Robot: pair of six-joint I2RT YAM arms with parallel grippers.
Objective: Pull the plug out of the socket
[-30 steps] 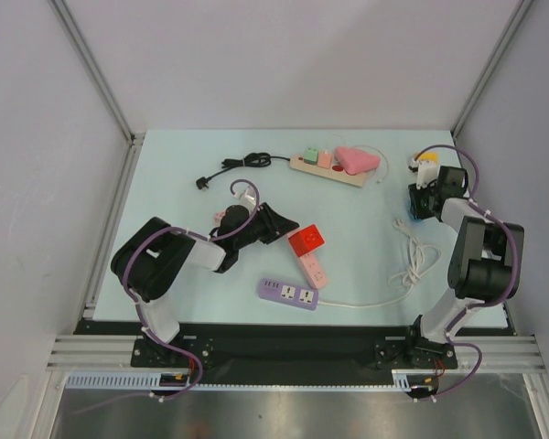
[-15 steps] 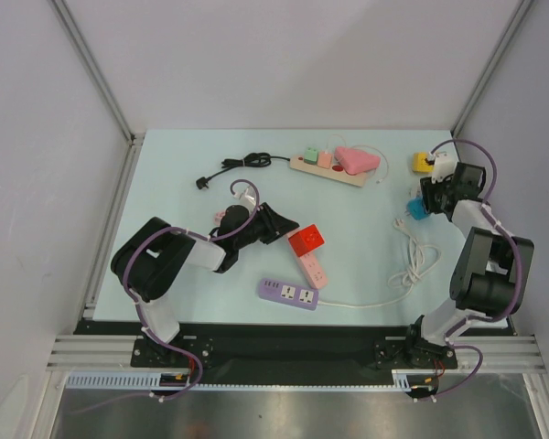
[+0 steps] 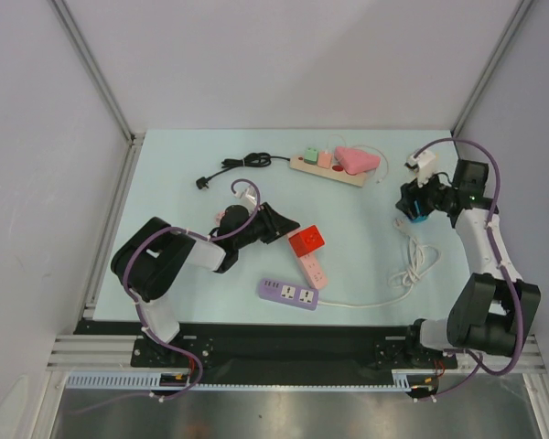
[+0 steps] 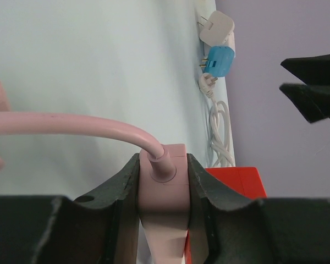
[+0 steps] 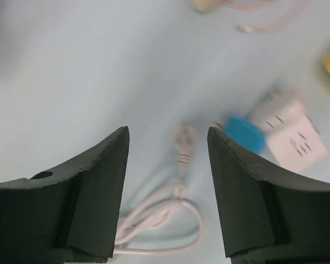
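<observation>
The pale blue table (image 3: 174,183) stood between plain grey walls (image 3: 284,64). Mid-table, the left gripper (image 4: 162,159) clamped the cable end of the pink power strip (image 4: 162,198), which carried the red plug (image 3: 306,240). The right gripper (image 5: 168,137) hung parted and empty near a blue plug (image 5: 243,135).

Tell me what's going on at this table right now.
The left gripper is clamped on the end of the pink power strip, where its pink cable enters, with the red adapter right beside it. The right gripper hangs open and empty above a white cable plug and a blue adapter.
</observation>
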